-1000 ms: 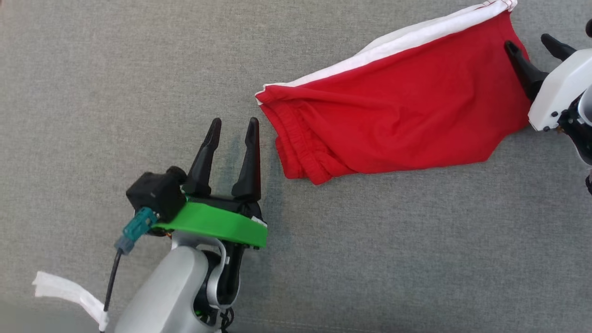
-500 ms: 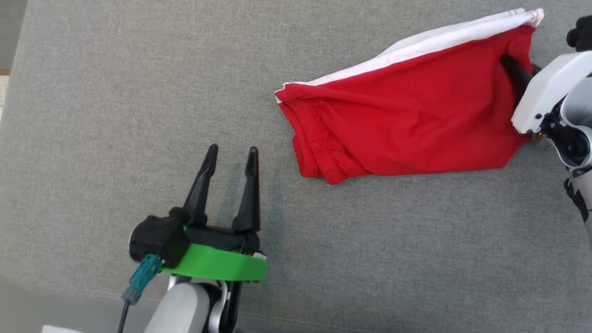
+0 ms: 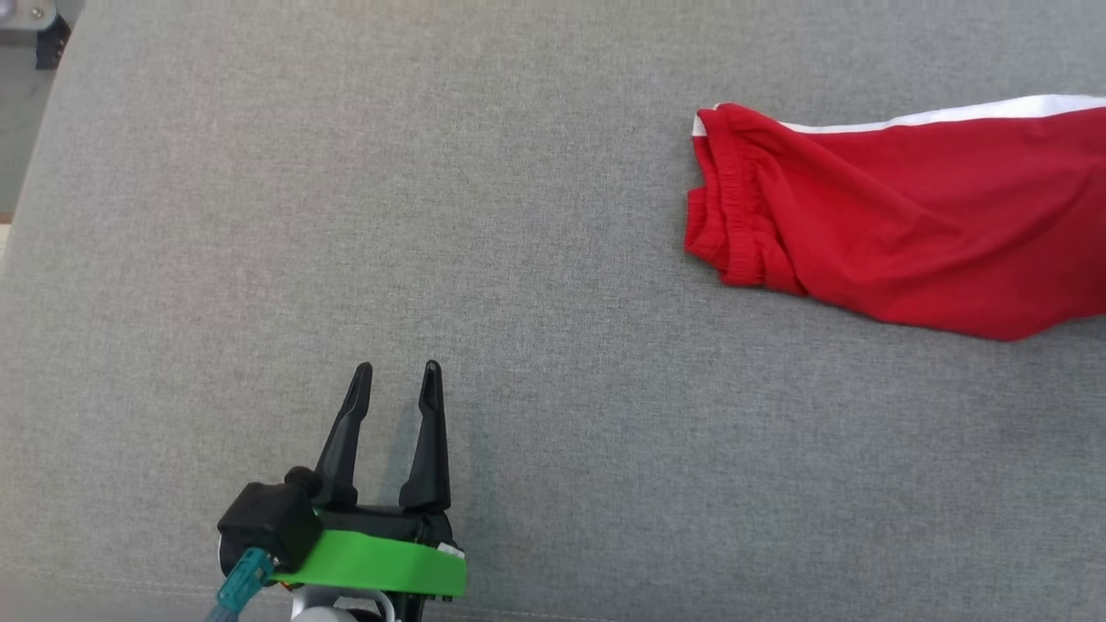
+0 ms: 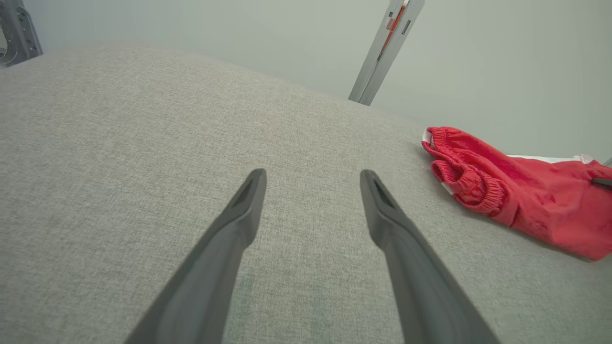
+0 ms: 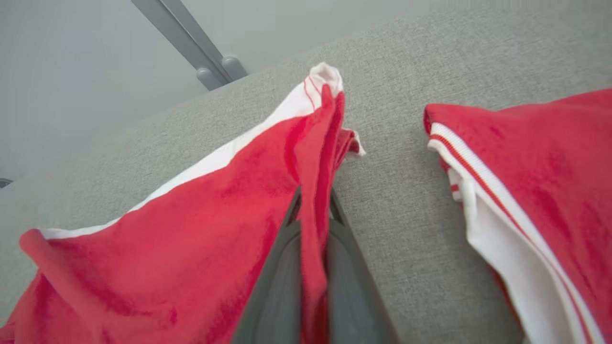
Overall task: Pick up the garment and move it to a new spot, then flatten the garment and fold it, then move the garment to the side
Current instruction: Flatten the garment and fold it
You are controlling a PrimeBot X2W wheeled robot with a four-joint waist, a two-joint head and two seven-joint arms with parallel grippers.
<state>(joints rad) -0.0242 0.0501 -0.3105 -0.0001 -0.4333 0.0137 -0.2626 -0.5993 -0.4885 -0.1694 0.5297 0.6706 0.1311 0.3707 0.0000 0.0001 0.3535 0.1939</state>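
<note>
Right gripper (image 5: 313, 203) pinches the red shorts (image 3: 916, 225), upper right of frame.
Light, limp cloth; left gripper (image 3: 397, 370), fingers apart, could take the waistband (image 3: 734, 216).

The garment (image 3: 916, 225) is a pair of red shorts with a white side stripe (image 3: 985, 111) and a gathered elastic waistband (image 3: 734, 216). It lies doubled over on the far right of the grey fabric surface (image 3: 518, 259), with the waistband end pointing left and the other end running past the edge of the head view. A raised fold of its red cloth is pinched in the right pincer (image 5: 314, 198). A second red part with white trim lies just beside, apart from it.
</note>
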